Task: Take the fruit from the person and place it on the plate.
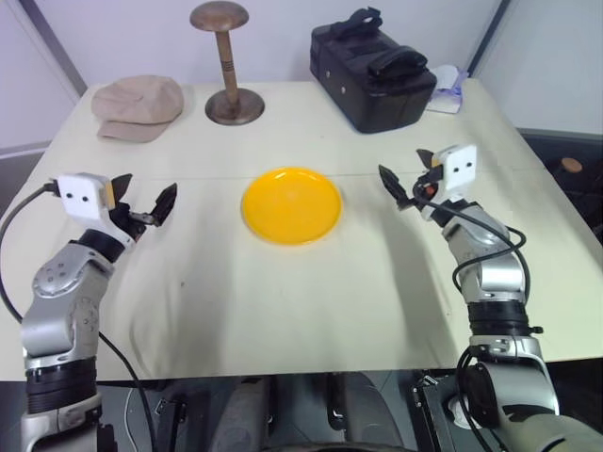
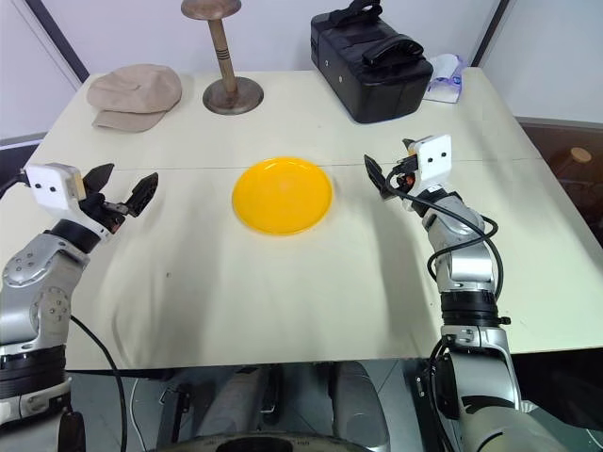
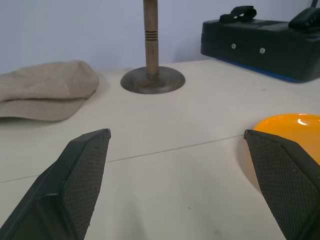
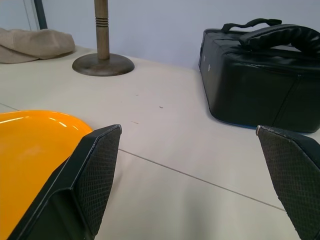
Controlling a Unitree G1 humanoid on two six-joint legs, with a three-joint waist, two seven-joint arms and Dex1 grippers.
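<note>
Plate [image 1: 291,204] lying bare at the middle of the surface [image 1: 283,301], glossy yellow, nothing on it. Fruit and person nowhere to be seen, so judged at the very start: no handover yet, no carry, no placing; everything of the task left to do.

Going left to right: left end effector [image 1: 143,205] hovering over the surface to the left of the plate, fingers spread wide, pinching nothing. Beyond it at the far left corner, one tan cap [image 1: 138,107] lying flat. Next along the far edge, one wooden hat stand [image 1: 229,64], upright on its round base. Then the plate, midway between the two arms. Behind and to its right, one black bag [image 1: 371,71] with a handle on top, a small pale packet [image 1: 447,92] just beside it. Last, right end effector [image 1: 408,177] poised to the right of the plate, fingers likewise spread apart and empty.

Count: one plate, one cap, one stand, one bag, one packet, two end effectors
</note>
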